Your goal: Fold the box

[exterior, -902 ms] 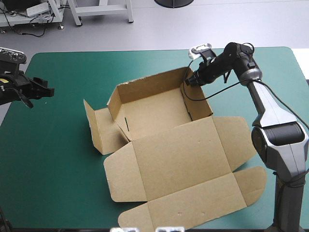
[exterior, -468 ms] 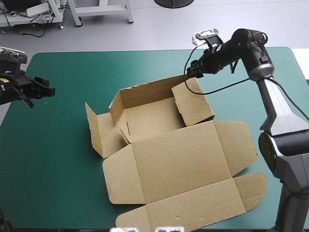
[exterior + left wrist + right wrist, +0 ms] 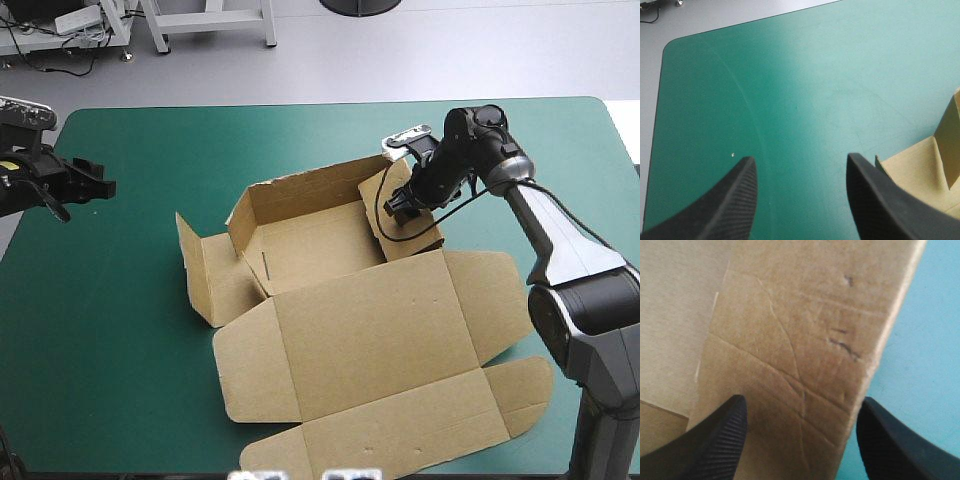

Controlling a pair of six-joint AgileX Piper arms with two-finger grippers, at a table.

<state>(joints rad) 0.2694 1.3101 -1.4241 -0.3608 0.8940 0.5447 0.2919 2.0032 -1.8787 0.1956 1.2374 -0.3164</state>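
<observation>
Folding looks about half done, as I judge it; the brown box [image 3: 330, 300] sits in the middle of the counter [image 3: 130, 380] as an open tray, its far wall [image 3: 300, 185] raised and its lid [image 3: 380, 330] lying flat on the cover, down on the near side of the right claw [image 3: 402, 208]; that claw hangs directly over the tray's right-hand wall [image 3: 425, 238], its black fingers [image 3: 715, 440] spread wide; brown board fills the space between and ahead of them, with the wall's outer edge close to one finger, though I cannot tell whether either finger touches it; the wall itself stands loose and a little askew, not tucked; the left claw [image 3: 100, 186] hovers off by the counter's left edge, well apart from the box, likewise spread and holding nothing, with bare teal-green cover between its fingers and a corner of board showing ahead and to one side; a side flap [image 3: 200, 265] on the end of the tray nearest the left claw splays outward; what remains, I reckon, is to seat the right-hand wall, raise and tuck that flap, and deal with the lid's flat flaps.
</observation>
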